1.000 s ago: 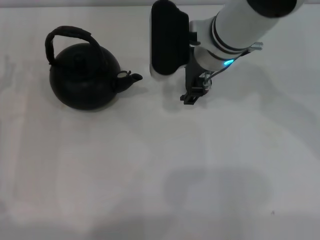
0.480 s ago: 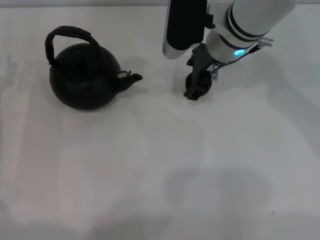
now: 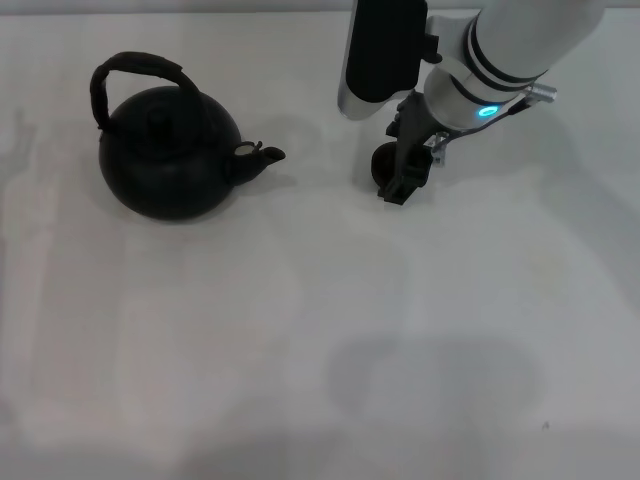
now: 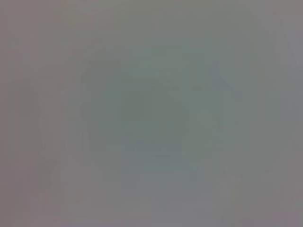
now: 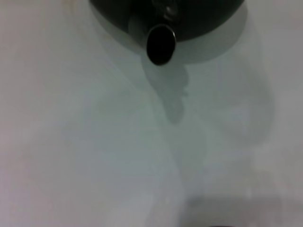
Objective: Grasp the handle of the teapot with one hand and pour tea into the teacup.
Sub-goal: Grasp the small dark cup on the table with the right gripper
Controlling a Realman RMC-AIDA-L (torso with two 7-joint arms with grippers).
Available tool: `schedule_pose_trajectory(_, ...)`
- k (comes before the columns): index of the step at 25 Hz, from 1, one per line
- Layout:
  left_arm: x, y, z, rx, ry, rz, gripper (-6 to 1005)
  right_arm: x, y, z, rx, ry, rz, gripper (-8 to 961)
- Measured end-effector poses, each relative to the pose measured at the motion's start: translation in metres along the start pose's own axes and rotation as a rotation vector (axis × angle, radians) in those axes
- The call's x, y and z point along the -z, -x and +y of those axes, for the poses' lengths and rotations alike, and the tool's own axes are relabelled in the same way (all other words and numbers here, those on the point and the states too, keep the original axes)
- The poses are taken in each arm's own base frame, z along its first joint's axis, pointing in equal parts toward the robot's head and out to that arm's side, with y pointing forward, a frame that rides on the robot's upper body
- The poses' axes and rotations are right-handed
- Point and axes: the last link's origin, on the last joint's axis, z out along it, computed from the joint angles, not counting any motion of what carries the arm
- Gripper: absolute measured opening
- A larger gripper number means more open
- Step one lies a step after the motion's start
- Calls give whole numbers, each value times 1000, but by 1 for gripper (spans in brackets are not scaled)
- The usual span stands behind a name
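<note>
Matte black on the white table, the teapot sits at our left in the head view, its handle arched over the lid and untouched, spout toward the right gripper, which hangs low beside a small dark round shape, probably the teacup, though we cannot tell whether its jaws grip anything. Our left wrist view shows only grey blur and no left gripper. In the right wrist view the teapot's spout faces us across bare table, and we judge that the gripper could knock the cup over, being so near it.
</note>
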Motion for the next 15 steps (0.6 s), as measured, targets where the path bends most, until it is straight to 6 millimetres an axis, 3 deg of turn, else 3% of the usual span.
schedule_pose_trajectory(15, -1, 0, -1, -6, 0, -1, 861, -2, -5, 1, -15, 4, 14, 760)
